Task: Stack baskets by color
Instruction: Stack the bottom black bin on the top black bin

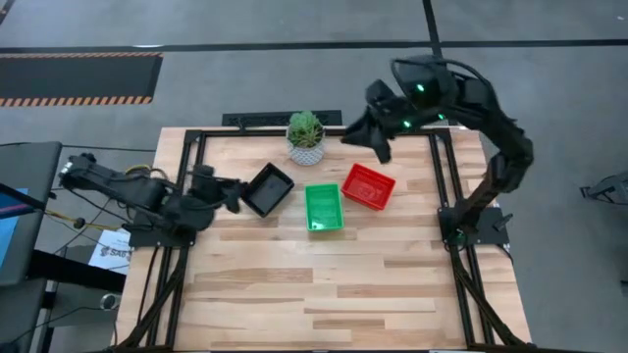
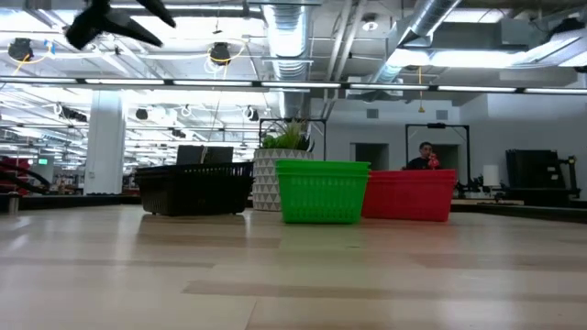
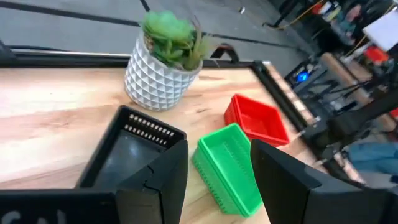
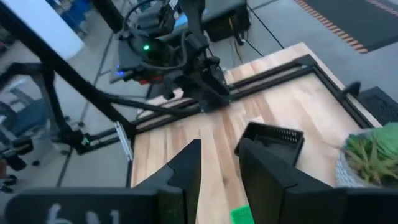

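A light wooden table (image 1: 324, 284) with plank seams (framed by a dark metal rail along its edges) carries four things, all in its far half. A black basket (image 1: 267, 188) sits just ahead of the left gripper (image 1: 232, 195), turned at an angle. Beyond it from that gripper lies a green basket (image 1: 323, 207), and past that a red basket (image 1: 368, 186), tilted and just beside the green one. A potted plant (image 1: 305, 136) in a white faceted pot stands near the far rail, between the black basket and the right gripper (image 1: 379, 147), which hovers above the red basket's far side.
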`<state>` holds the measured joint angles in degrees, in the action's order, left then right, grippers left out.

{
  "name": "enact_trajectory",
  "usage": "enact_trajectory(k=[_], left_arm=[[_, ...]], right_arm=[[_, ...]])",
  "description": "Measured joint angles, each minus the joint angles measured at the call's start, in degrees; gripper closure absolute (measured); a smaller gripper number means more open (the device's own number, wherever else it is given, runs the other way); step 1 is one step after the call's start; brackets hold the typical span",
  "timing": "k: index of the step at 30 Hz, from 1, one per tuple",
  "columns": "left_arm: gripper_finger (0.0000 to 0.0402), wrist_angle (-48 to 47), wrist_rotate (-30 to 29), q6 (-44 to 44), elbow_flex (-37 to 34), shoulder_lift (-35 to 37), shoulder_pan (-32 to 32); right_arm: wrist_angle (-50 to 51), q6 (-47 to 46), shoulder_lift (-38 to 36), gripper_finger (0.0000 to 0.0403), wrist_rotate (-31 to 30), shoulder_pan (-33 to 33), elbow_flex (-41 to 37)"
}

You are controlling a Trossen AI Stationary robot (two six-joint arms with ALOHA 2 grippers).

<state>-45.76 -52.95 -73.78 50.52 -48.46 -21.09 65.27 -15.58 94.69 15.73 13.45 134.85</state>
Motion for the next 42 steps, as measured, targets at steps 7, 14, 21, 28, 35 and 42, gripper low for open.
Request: enact_trajectory(k=[7, 14, 21, 28, 35, 42], left_arm=[[0.0239, 12.2, 11.1, 11.1, -0.4, -9.5, 8.6], [0.0239, 25.7, 18.2, 23.4, -0.4, -17.2, 18.9], [0.0239, 28.6, 19.3, 30.4, -0.4, -25.7, 26.1], [0.0239, 30.2, 19.5, 34.1, -0.4, -34.3, 28.8], [0.0239, 31.6, 24.7, 35.1, -0.4, -40.8, 30.3], [0.0239, 33.3, 32.1, 35.2, -0.4, -44.1, 31.0]], right_arm=[[5.0, -1.5, -6.1, 0.0276, -13.1, -10.3, -0.1], [9.4, -7.7, -9.2, 0.0276, -27.9, -23.4, -0.1], [11.2, -12.0, -9.1, 0.0276, -37.3, -33.7, -0.1], [11.2, -14.6, -9.1, 0.0276, -40.6, -38.5, -0.7], [11.1, -14.7, -9.1, 0.0276, -41.8, -41.0, -0.8], [11.1, -14.7, -9.1, 0.0276, -41.8, -41.3, -0.8]])
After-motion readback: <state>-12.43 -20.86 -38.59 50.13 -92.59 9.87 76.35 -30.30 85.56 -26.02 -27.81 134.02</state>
